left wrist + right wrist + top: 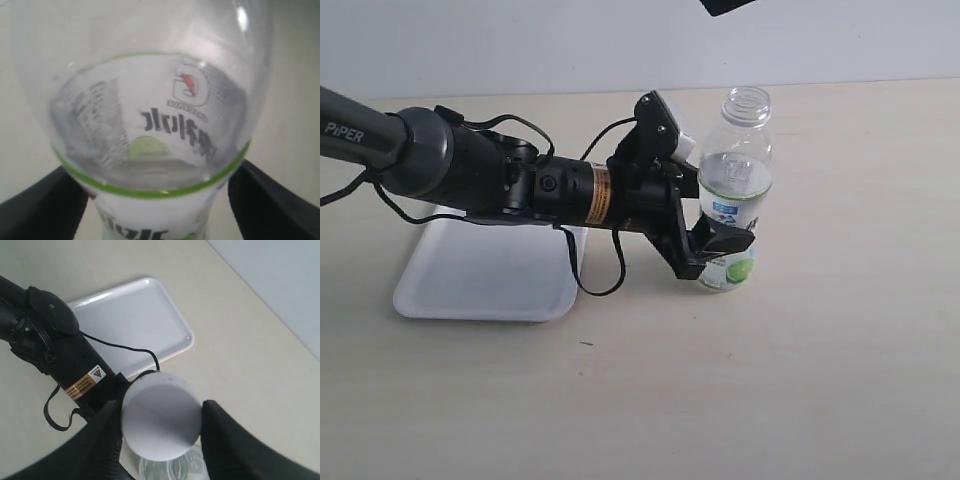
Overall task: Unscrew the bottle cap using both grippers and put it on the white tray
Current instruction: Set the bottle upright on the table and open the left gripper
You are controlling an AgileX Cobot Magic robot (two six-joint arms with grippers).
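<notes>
Right of centre on the pale beige tabletop (840, 380), a clear plastic drink bottle with a white, blue and green label (735, 185) stood upright, its mouth uncapped. The grey-black left arm marked "PiPER" (470, 165) extended from the left edge of the exterior view across its middle. Its black two-fingered left claw (722, 248) flanked the bottle's lower, labelled part. Seen from the left wrist camera, the black fingers (42, 207) sat one on each side of the bottle, very close to its clear wall. Whether they pressed it or stood just clear could not be told.

In the right wrist view the black right claw (160, 426) pinched a small round white plastic screw cap (161, 417) between its two fingers. The bottle's open mouth showed just past the cap. A flat rectangular white plastic tray with rounded corners (470, 285) lay on the tabletop at the left of the exterior view. The left arm hid its upper edge, and it was well apart from the bottle.
</notes>
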